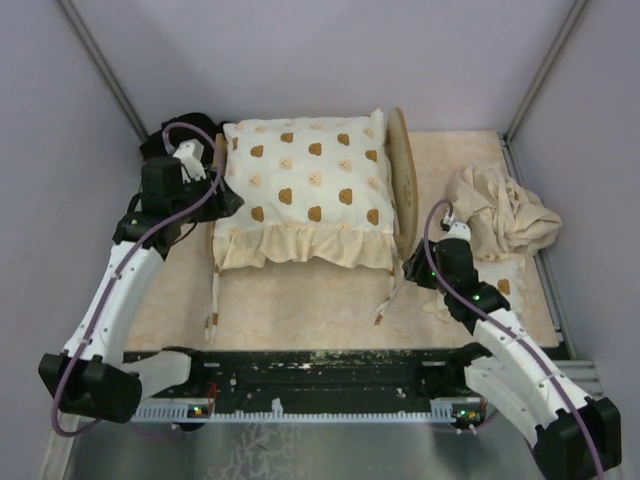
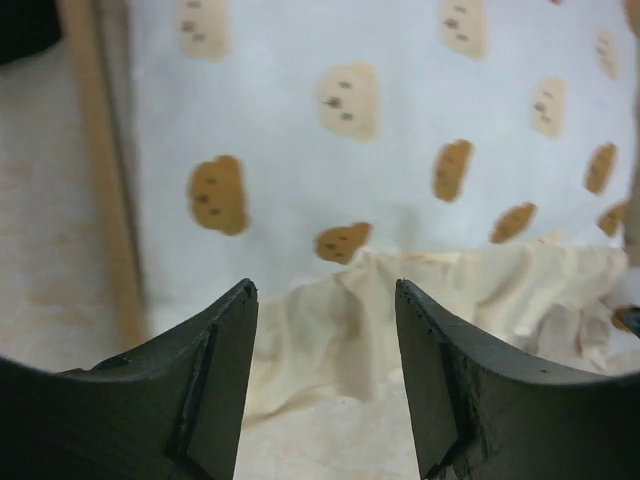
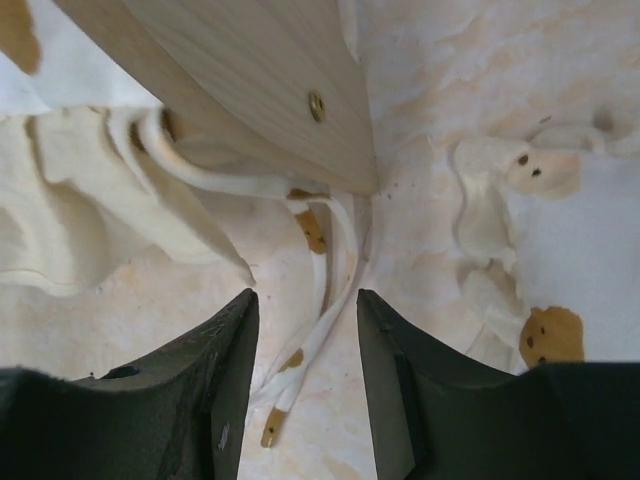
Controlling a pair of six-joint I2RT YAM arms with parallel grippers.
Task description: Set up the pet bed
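Observation:
The pet bed's light-wood frame stands mid-table, its rounded headboard on the right. A cream frilled cushion with brown prints covers it, so the striped mattress is hidden. My left gripper is open and empty at the cushion's left front corner. The left wrist view shows the frill just ahead of the open gripper and a frame rail. My right gripper is open and empty by the headboard's near end. In the right wrist view the cushion's tie strings lie between the open jaws of the right gripper, below the headboard.
A crumpled plain beige cloth lies at the right back. A small cream pillow with brown prints lies under my right arm and shows in the right wrist view. A cream mat covers the table. Grey walls close the sides.

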